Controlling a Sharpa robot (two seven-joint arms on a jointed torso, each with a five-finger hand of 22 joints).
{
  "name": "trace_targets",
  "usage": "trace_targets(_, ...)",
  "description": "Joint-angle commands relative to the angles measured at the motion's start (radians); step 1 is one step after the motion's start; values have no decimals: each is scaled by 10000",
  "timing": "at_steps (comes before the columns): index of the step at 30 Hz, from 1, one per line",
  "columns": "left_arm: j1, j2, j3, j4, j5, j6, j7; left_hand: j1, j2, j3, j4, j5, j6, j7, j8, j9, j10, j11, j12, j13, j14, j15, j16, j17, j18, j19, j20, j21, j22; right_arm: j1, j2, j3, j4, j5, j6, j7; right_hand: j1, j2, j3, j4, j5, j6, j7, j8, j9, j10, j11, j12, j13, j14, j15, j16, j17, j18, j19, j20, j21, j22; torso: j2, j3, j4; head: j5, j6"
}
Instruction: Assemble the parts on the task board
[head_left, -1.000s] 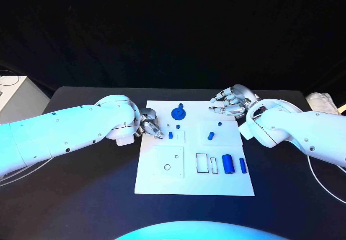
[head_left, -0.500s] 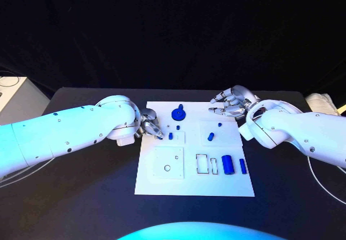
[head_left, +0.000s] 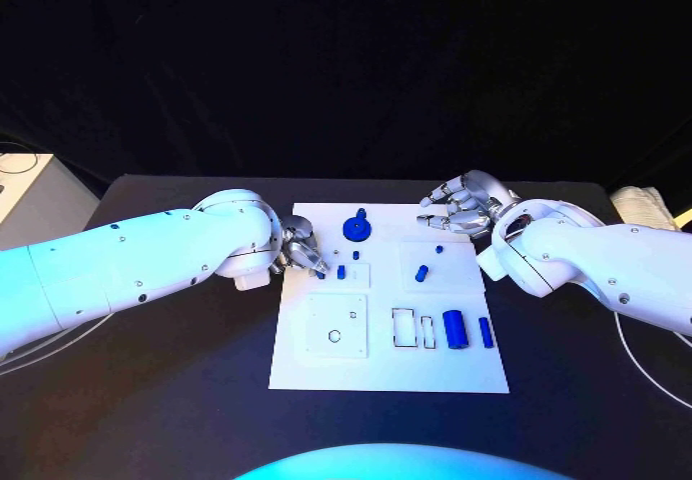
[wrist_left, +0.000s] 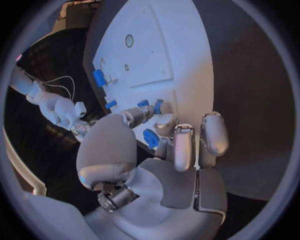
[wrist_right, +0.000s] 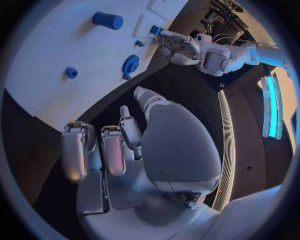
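Looking at the counter first: it's carrying the white board dead center, and both arms are hovering over the board's far half.

The left robot hand is sitting over the board's left edge and, going by the left wrist view, it's pinching a small blue part between thumb and fingers, with a second little blue peg just beside its fingertips. The right robot hand is hanging over the far right corner with fingers loosely curled and nothing in them.

Other parts are lying around: a big cylinder and a slimmer one on the near right, just beside two empty slots, a round gear-looking piece at the far end, and a short peg mid-board.

What I'm worrying about: the grip on that part is looking shallow, so it could be twisting or slipping out on the way to its hole, and then rolling off the board onto the counter. The fingers are also crowding that neighbouring peg, so any sideways move is risking knocking it. The board doesn't look clamped either, so pushing down off-center could be shoving it.
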Motion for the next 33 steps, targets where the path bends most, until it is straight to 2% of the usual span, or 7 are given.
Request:
trace_targets(1, -16, 94, -16, -49, 82, 134, -41, -90, -9, -102, 35, -46, 9, -14, -37, -25, -15, -43, -23, 15, 757, -72, 41, 1623, -178, 62, -24, 11, 1, -4, 1, 0, 15, -96, 119, 95, -72, 4, 29, 19, 61, -73, -19, 43, -2, -50, 9, -26, -1, 647, 42, -46, 1064, 100, 258, 26, -59, 1603, 4, -2, -7, -21, -4)
trace_targets(13, -19, 159, -33, -164, 111, 150, -55, -326, -86, -850, 385, -87, 84, -12, -82, -39, -39, -39, -19, 20, 758, -69, 46, 1631, -176, 63, -30, -11, -7, -4, -14, 0, 19, -96, 116, 102, -72, 4, 29, 19, 61, -73, -19, 43, -2, -50, 9, -26, -1, 647, 42, -46, 1064, 100, 258, 26, -59, 1603, -7, -3, 16, -63, -31)
trace_targets(15, -19, 156, -34, -175, 109, 141, -59, -483, -147, -1341, 631, -125, 130, -4, -99, -43, -40, -26, -7, 37, 762, -57, 54, 1647, -178, 70, -29, -16, -2, -4, -15, 0, 21, -96, 114, 105, -86, -7, 30, 28, 62, -83, -19, 49, -3, -62, 9, -43, -19, 643, 41, -59, 1047, 102, 255, 25, -70, 1598, -8, -4, 19, -68, -35)
trace_targets(21, -22, 129, -35, -175, 97, 102, -66, -473, -161, -1944, 895, -148, 153, 2, -140, -50, -45, -26, 0, 50, 764, -60, 60, 1658, -179, 77, -30, -25, 3, -4, -15, 0, 21, -96, 110, 114, -86, -7, 30, 28, 62, -83, -19, 49, -3, -62, 9, -43, -19, 643, 41, -59, 1047, 102, 255, 25, -70, 1598, -12, -5, 1, -73, -19)
trace_targets(25, -26, 71, -33, -130, 64, 60, -59, -405, -299, -2658, 1196, -169, 176, 1, -171, -48, -39, -25, 19, 79, 770, -62, 74, 1685, -178, 81, -36, -37, 4, -5, -23, 0, 26, -96, 112, 117, -96, -11, 26, 34, 59, -87, -18, 50, -3, -61, 10, -41, -19, 643, 42, -58, 1050, 104, 251, 25, -80, 1592, -5, -11, -6, -77, -10)
trace_targets(33, -36, -78, -13, 4, 23, -130, -2, -319, -284, -2884, 1318, -165, 186, -4, -180, -45, -42, -30, 16, 74, 771, -64, 76, 1688, -178, 84, -39, -41, 6, -5, -39, 0, 35, -96, 112, 116, -96, -11, 26, 34, 59, -87, -18, 50, -3, -61, 10, -41, -19, 643, 42, -58, 1050, 104, 251, 25, -80, 1592, -3, -10, 9, -98, -6)
